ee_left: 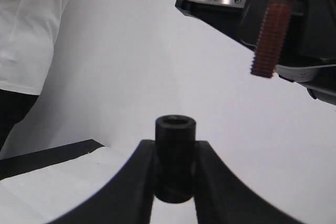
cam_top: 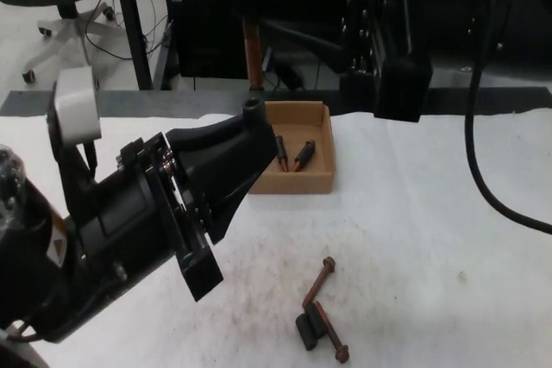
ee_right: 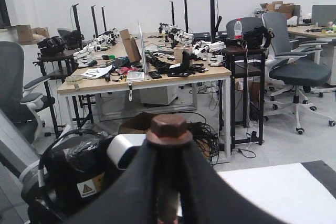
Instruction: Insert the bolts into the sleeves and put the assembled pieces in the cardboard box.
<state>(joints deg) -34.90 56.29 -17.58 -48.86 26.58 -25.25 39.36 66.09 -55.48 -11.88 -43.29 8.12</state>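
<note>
My left gripper (ee_left: 175, 157) is shut on a black sleeve (ee_left: 175, 129), held upright with its open bore facing up; the sleeve (cam_top: 253, 110) is raised beside the cardboard box (cam_top: 293, 183). Above it, my right gripper (ee_right: 169, 148) is shut on a rusty bolt (ee_right: 169, 128) by the hex head. The bolt's threaded end (ee_left: 269, 40) points down, above and to one side of the sleeve, not touching it. In the high view the bolt (cam_top: 253, 51) hangs directly above the sleeve. Two assembled pieces (cam_top: 293, 154) lie in the box.
Two loose bolts (cam_top: 321, 278) (cam_top: 332, 338) and two black sleeves (cam_top: 308, 330) lie on the white cloth near the front. A black cable (cam_top: 479, 161) hangs at the right. The left arm's body (cam_top: 112, 230) covers the front left.
</note>
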